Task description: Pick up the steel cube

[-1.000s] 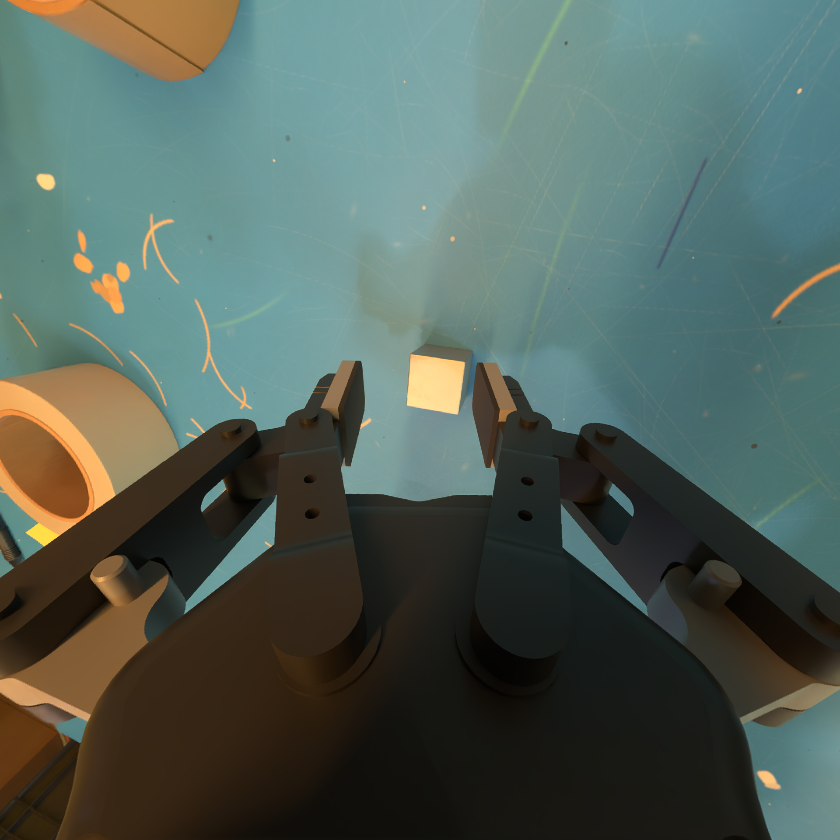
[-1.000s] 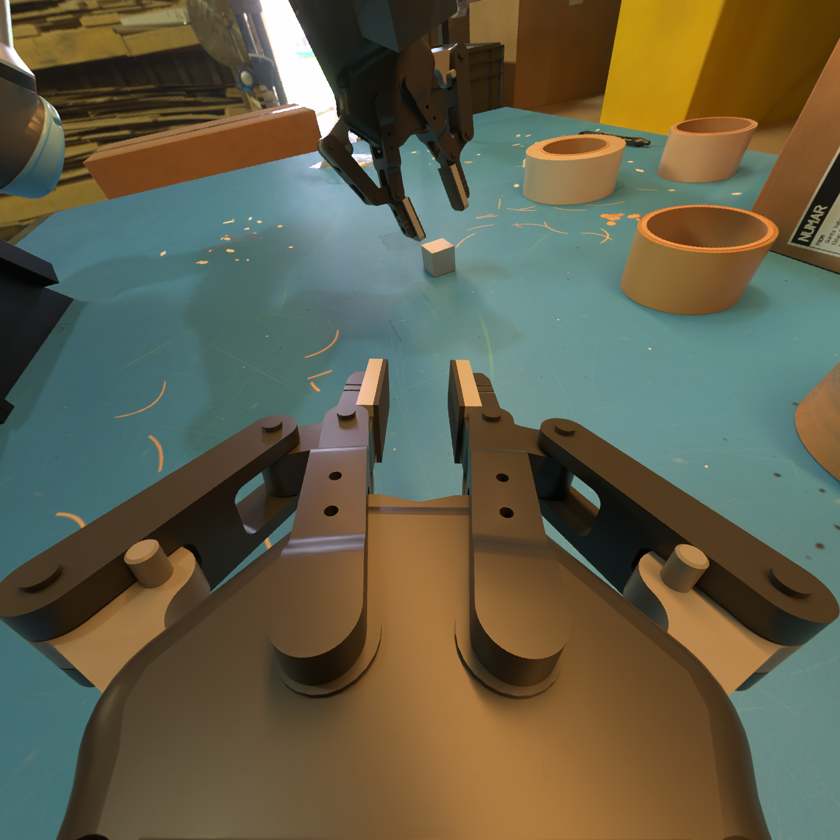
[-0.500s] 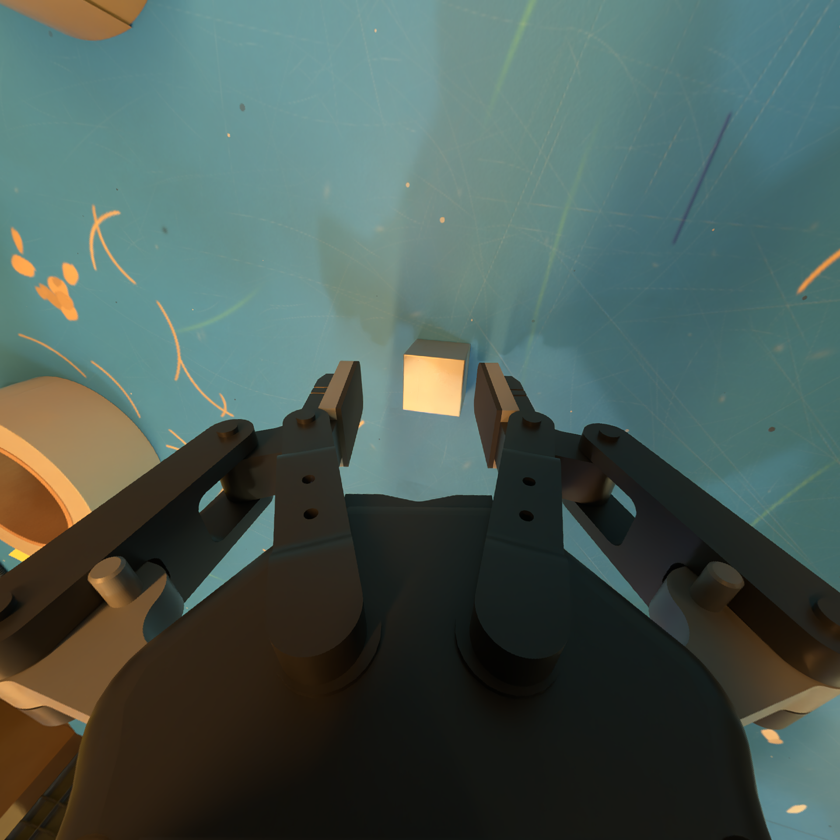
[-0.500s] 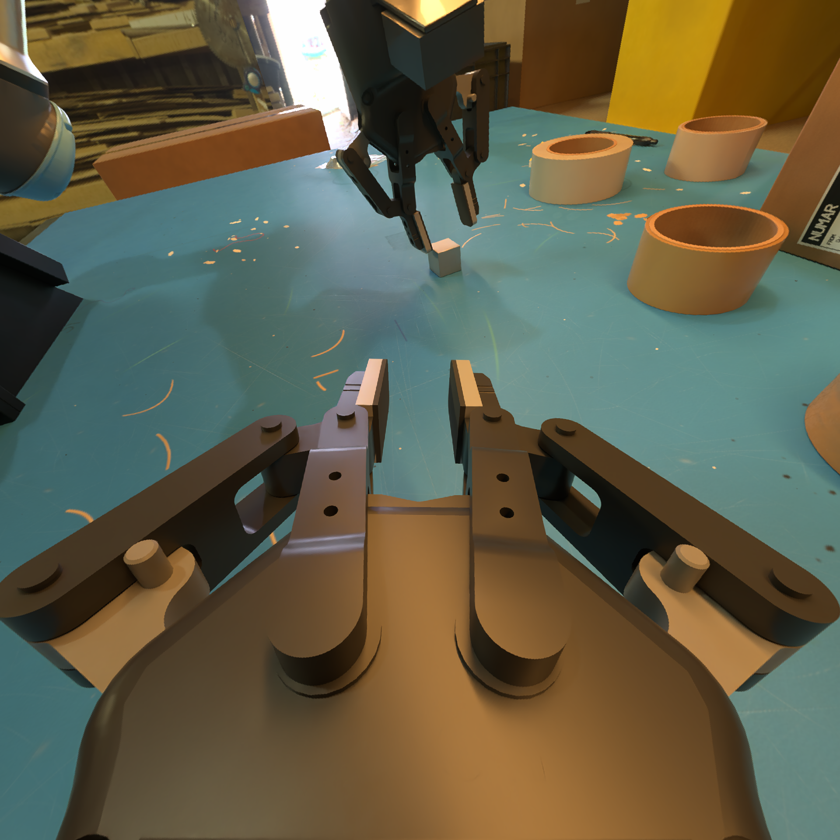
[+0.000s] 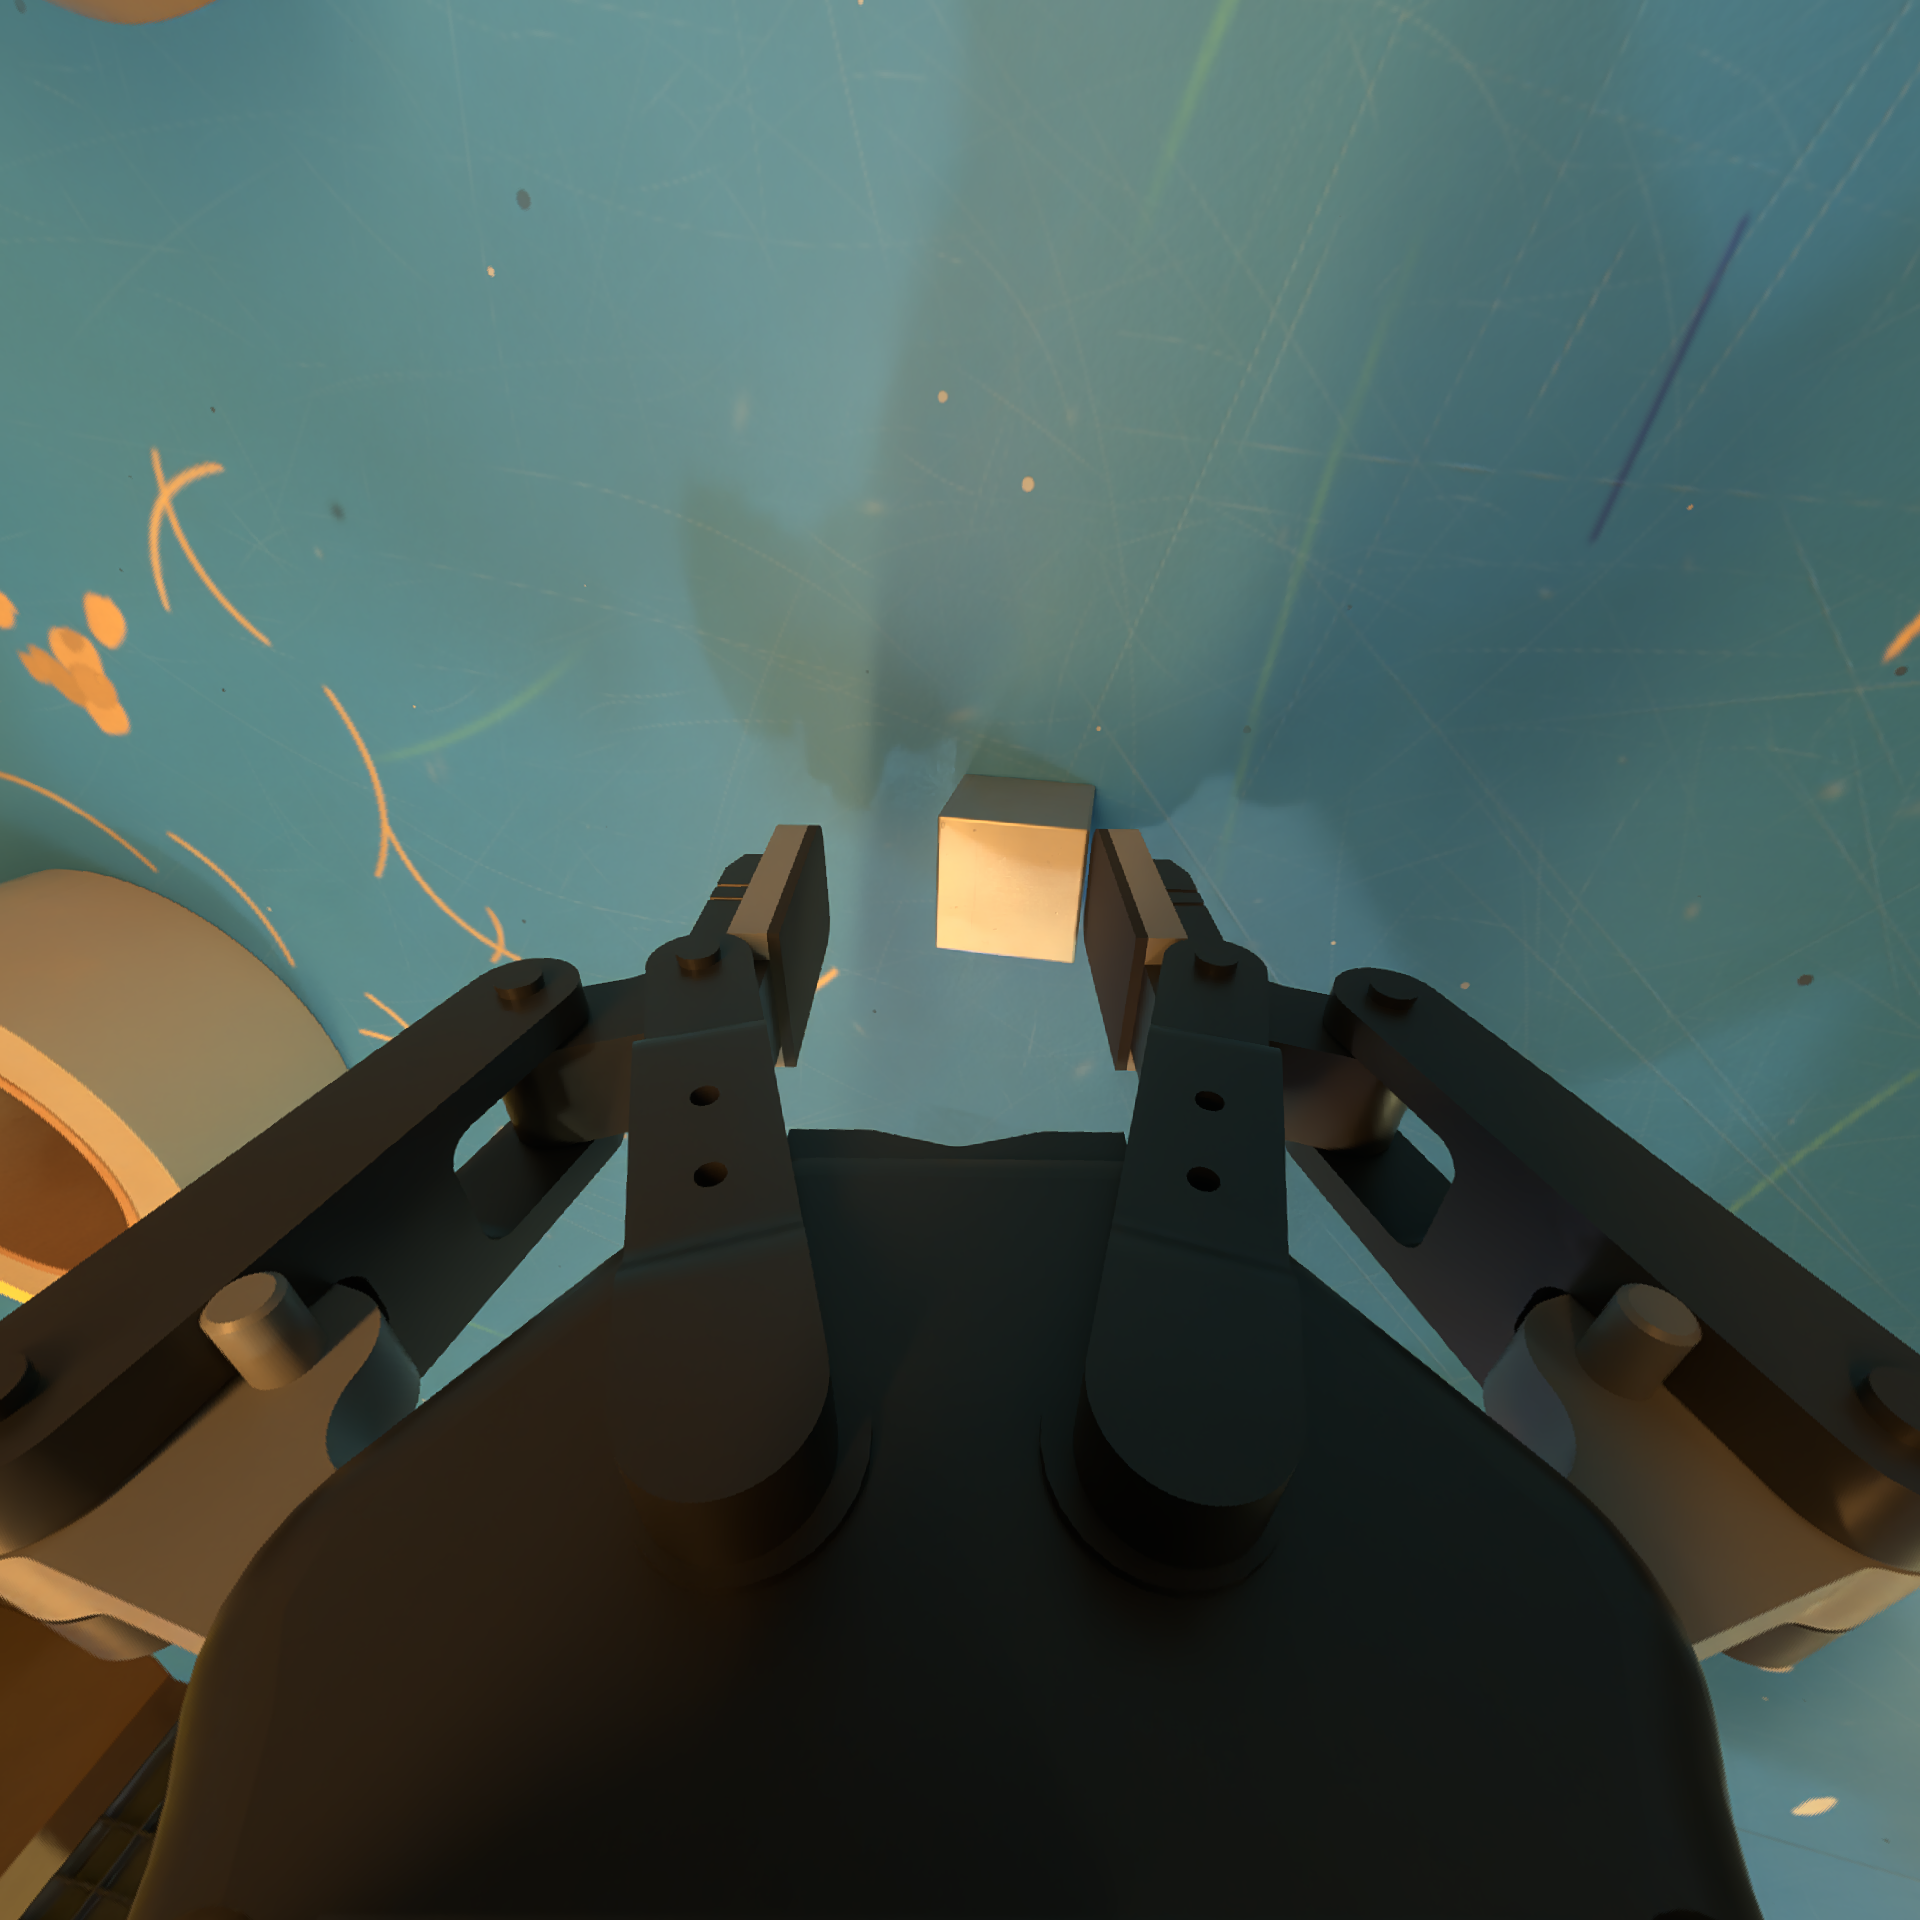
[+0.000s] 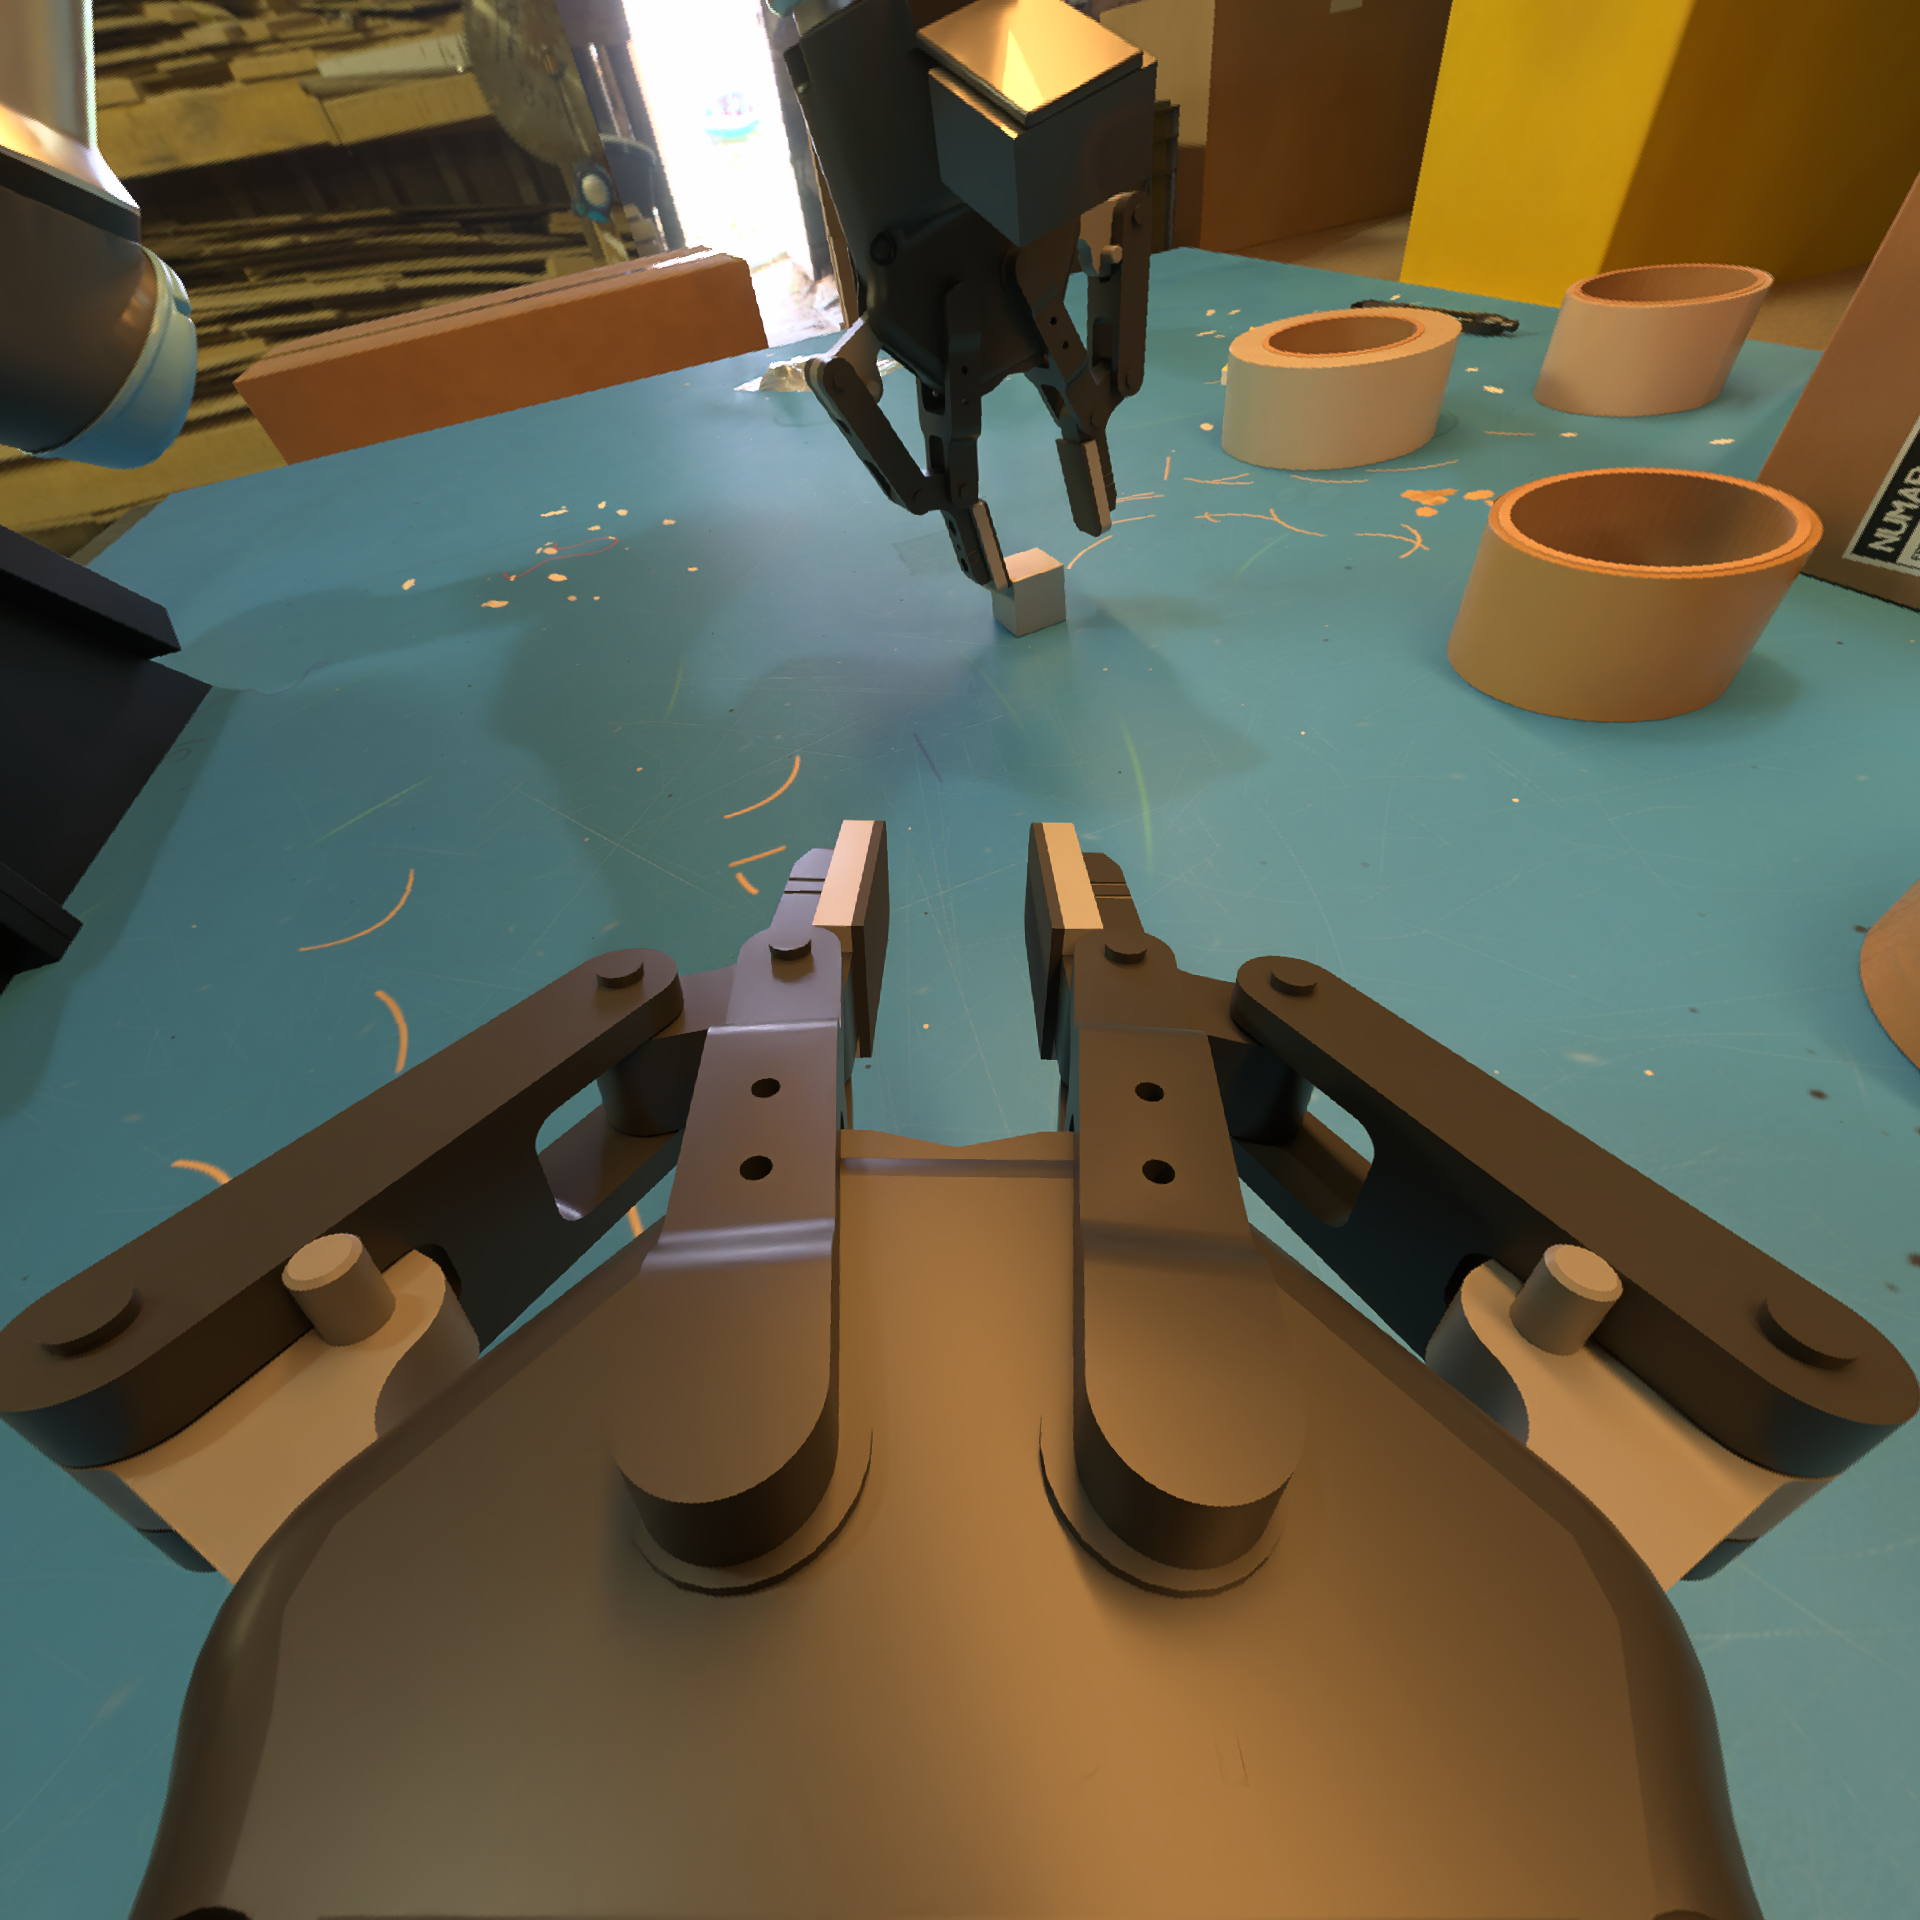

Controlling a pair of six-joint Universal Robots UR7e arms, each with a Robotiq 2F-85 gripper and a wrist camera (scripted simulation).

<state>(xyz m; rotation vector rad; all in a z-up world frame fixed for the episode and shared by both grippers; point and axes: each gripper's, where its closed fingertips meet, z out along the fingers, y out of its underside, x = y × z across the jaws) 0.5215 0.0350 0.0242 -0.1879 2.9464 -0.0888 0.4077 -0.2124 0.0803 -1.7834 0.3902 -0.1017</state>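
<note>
The steel cube (image 5: pixel 1006 873) is a small shiny block on the teal table. In the left wrist view my left gripper (image 5: pixel 956 894) is open and straddles it, with the cube close against the right finger and a gap on the left. In the right wrist view the cube (image 6: pixel 1031 605) sits mid-table with the left gripper (image 6: pixel 1039 551) low over it, one fingertip beside the cube. My right gripper (image 6: pixel 956 883) is open and empty, hovering above the table well short of the cube.
Tan cardboard rings stand on the table: one (image 6: pixel 1631 592) at the right, two (image 6: pixel 1335 390) (image 6: pixel 1652 338) farther back, and one (image 5: pixel 114 1049) at the right edge. A brown box (image 6: pixel 499 353) lies at the far edge, another (image 6: pixel 1870 436) at right. Orange shavings scatter.
My left gripper has come down around the cube, which now sits between its fingers near the right one. My right gripper has shifted slightly to the left.
</note>
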